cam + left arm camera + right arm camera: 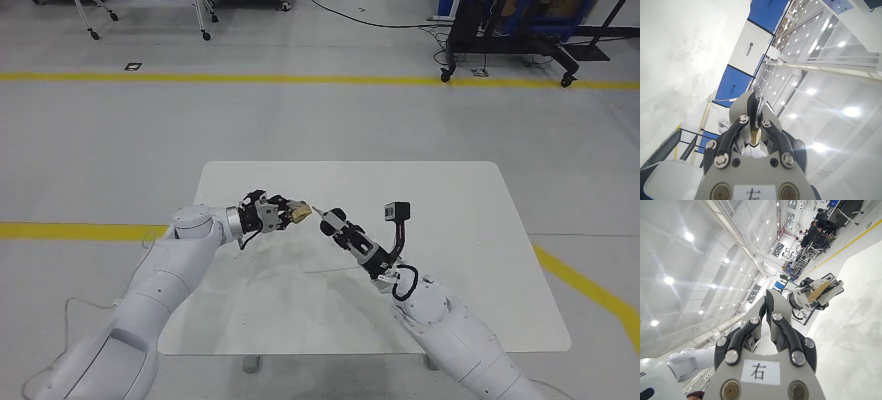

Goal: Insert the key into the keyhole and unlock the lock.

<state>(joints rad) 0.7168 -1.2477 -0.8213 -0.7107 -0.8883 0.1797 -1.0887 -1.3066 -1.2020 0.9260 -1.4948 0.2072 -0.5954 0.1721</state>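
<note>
Left arm [165,275] comes in from the near left corner of the white table [460,200], forearm level above it and wrist pointing towards the middle. The left gripper [283,212] is clamped on a small brass lock [298,212], held clear of the tabletop with one end facing the other arm. In the left wrist view a silvery metal part sits between the finger pads above the brass body.

Just beside the lock, a thin pale sliver, probably the key [316,211], points at it from the right gripper [327,219], whose fingers are pressed tight together; I cannot tell whether the tip touches the lock. Right arm [440,320] rises from the near right edge, angled inward.

A white label [761,372] with one black character sits on each gripper housing. Blue wall panels [731,86] behind carry dark lettering
</note>
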